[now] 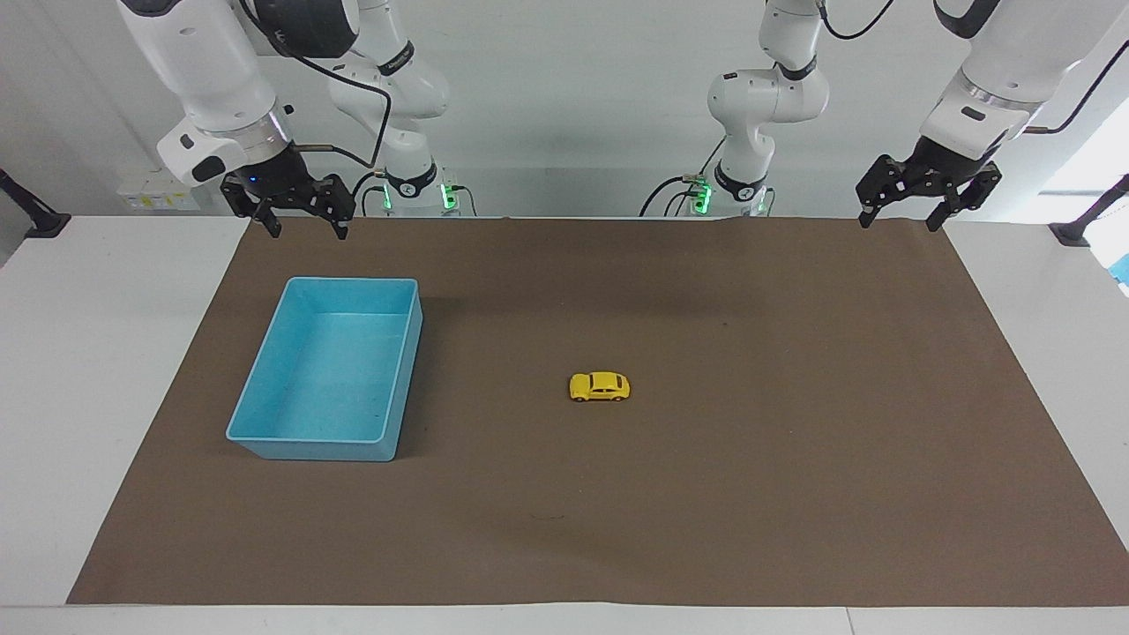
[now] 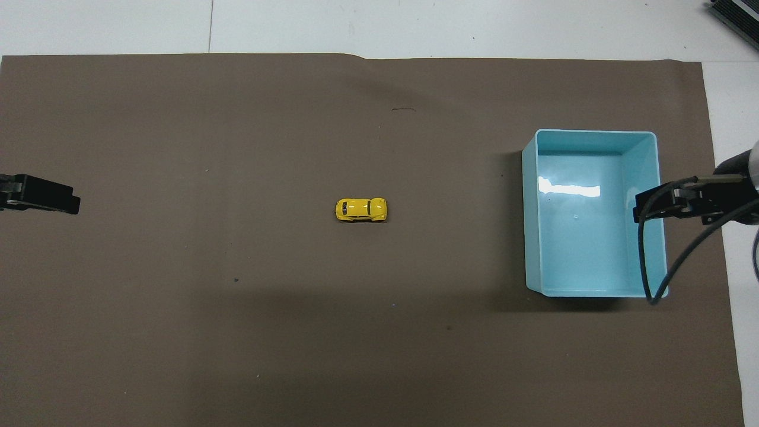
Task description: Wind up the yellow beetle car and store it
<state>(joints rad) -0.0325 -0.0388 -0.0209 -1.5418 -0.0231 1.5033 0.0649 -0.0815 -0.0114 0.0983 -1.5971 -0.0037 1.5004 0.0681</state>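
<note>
The yellow beetle car (image 1: 600,387) (image 2: 361,209) stands on its wheels near the middle of the brown mat, alone and untouched. An empty blue tray (image 1: 265,379) (image 2: 531,225) sits toward the right arm's end of the table. My right gripper (image 1: 303,229) hangs open in the air over the tray's outer side. My left gripper (image 1: 900,220) hangs open above the middle of the mat's edge at the left arm's end. Neither holds anything. Only a dark part of each hand shows in the overhead view.
The brown mat (image 1: 706,511) covers most of the white table (image 1: 88,353). A black cable (image 2: 646,261) from the right arm hangs across the tray's corner in the overhead view. Black clamps (image 1: 35,220) stand at the table's ends.
</note>
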